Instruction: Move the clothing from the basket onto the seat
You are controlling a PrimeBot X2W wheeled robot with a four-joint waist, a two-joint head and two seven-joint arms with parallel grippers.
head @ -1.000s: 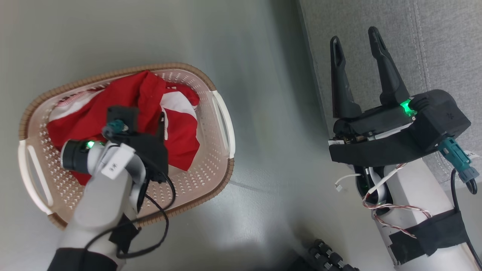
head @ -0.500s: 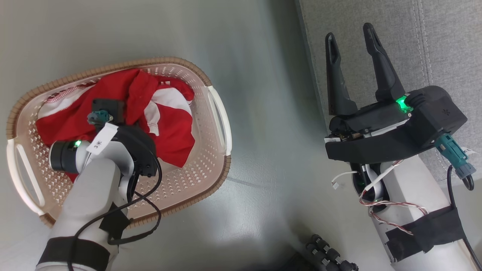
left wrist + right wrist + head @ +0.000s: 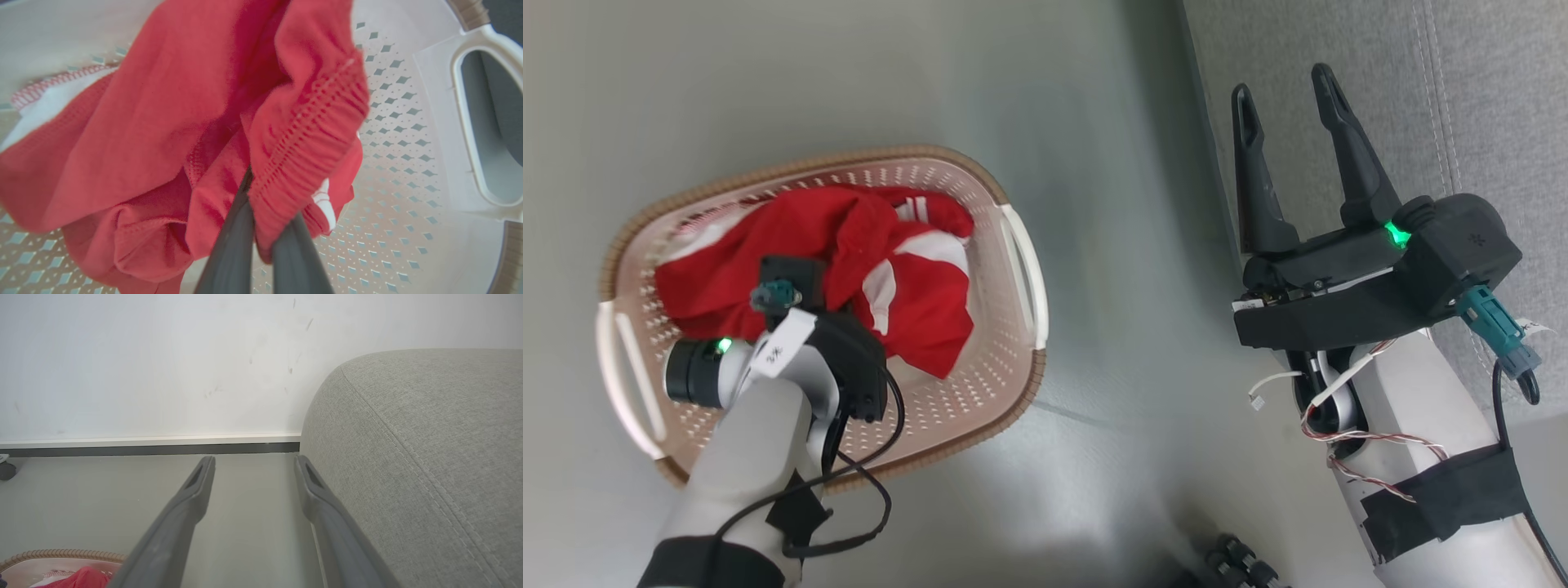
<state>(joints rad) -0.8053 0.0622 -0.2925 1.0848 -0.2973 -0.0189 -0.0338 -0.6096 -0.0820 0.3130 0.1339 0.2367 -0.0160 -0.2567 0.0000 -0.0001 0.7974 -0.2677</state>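
While the clothing [image 3: 849, 269] lies bunched in the basket [image 3: 980, 384] around the left hand [image 3: 265, 204], which pinches a ribbed fold, nothing has reached the seat [image 3: 1462, 98] just beside the right hand [image 3: 1282, 82], spread wide and empty. Against half a second ago, the cloth looks more gathered at the left hand.

clothing [image 3: 919, 314] in basket [image 3: 984, 392] on floor [image 3: 1111, 204], seat [image 3: 1486, 122] to the right
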